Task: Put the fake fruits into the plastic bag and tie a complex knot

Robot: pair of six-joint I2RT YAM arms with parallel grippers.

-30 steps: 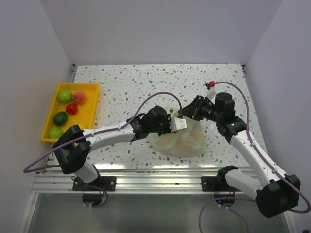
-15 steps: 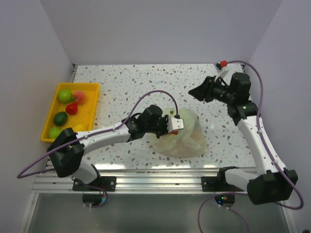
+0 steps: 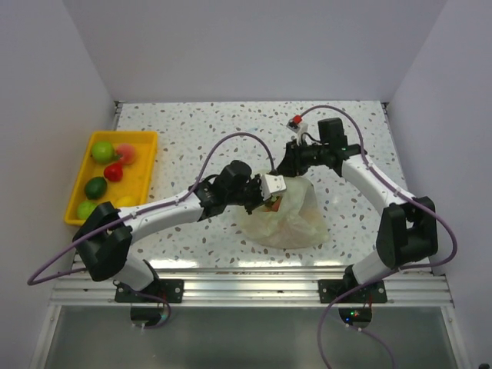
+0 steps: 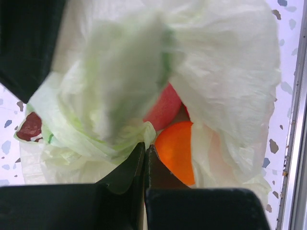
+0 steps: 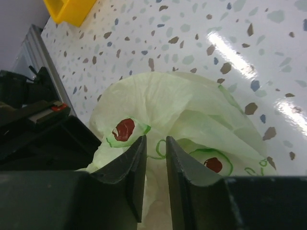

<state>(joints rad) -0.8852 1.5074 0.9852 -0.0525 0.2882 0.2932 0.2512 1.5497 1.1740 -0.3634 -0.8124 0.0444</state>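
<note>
At left, several fake fruits (image 3: 102, 151) lie in the yellow tray (image 3: 140, 178). Mid-frame, the left gripper (image 3: 270, 189) is clamped tight on a fold of the plastic bag (image 3: 296, 223), fruit inside just beyond its tips. The right gripper (image 3: 285, 164) hangs at the bag's upper edge, jaws a narrow slit apart; whether they pinch plastic is unclear.

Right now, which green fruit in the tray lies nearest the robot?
The green fruit in the yellow tray's near corner; the dark green fruit and pale green fruit lie farther back.
</note>
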